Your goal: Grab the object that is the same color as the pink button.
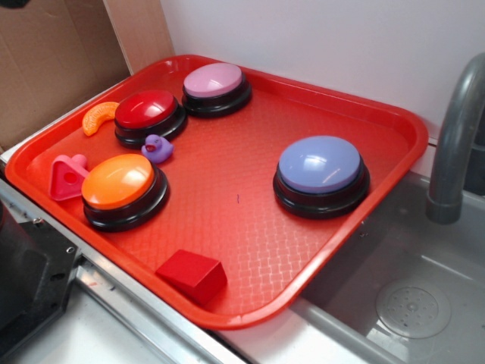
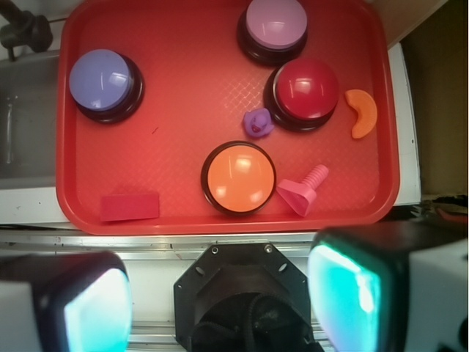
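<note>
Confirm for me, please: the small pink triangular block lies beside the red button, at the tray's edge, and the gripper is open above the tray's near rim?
Not quite. The small pink triangular block lies beside the orange button, not the red button; the exterior view shows this clearly. The rest holds: it sits at the edge of the tray, and the wrist view shows the gripper open.

The tray (image 1: 394, 129) is bright red with a fine woven diamond texture. On it, four buttons sit on black bases: pale pink (image 1: 215, 80) at the tray's far edge, deep red (image 1: 145, 109) beside it, orange (image 1: 118, 180) near the tray's front left, lavender-blue (image 1: 319, 164) toward its right side. A pink triangular block (image 1: 67, 177) touches the orange button's left. A purple duck (image 1: 156, 148), an orange crescent (image 1: 98, 117) and a red wedge (image 1: 192, 274) also lie on the tray.
</note>
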Robot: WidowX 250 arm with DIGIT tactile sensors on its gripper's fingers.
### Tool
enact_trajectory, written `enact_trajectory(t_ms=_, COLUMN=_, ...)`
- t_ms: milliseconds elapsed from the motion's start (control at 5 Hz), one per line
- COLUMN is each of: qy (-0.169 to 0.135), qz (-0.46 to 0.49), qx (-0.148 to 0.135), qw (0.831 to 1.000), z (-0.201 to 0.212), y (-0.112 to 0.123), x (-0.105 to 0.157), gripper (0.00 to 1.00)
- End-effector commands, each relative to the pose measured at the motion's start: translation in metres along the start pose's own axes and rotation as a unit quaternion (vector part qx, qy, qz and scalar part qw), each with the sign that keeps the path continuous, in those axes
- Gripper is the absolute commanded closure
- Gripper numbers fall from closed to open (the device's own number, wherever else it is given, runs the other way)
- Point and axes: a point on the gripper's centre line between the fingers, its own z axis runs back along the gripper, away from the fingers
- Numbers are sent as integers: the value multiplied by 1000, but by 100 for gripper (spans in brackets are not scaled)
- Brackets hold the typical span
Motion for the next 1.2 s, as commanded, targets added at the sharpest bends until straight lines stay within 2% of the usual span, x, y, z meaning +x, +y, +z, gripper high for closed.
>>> enact_trajectory(t_ms=0, qy=0, qz=0, qx=0, qw=1000, z=0, y=0, x=0, gripper=0)
enact_trajectory(t_ms=200, qy=-19, qz=66, qx=4, qw=998, z=-17, y=11, x=4, gripper=0)
enact_trajectory(t_ms=400, qy=-26, qz=168, qx=15, qw=985, z=-50, y=37, x=11, gripper=0)
enact_trajectory(t_ms=600, qy=-21, qz=247, qx=13, qw=969, z=-85, y=73, x=11, gripper=0)
enact_trajectory(t_ms=800, qy=-15, qz=307, qx=12, qw=951, z=-126, y=96, x=12, gripper=0)
enact_trajectory(t_ms=1000, qy=-29, qz=369, qx=11, qw=929, z=-156, y=105, x=10, gripper=0)
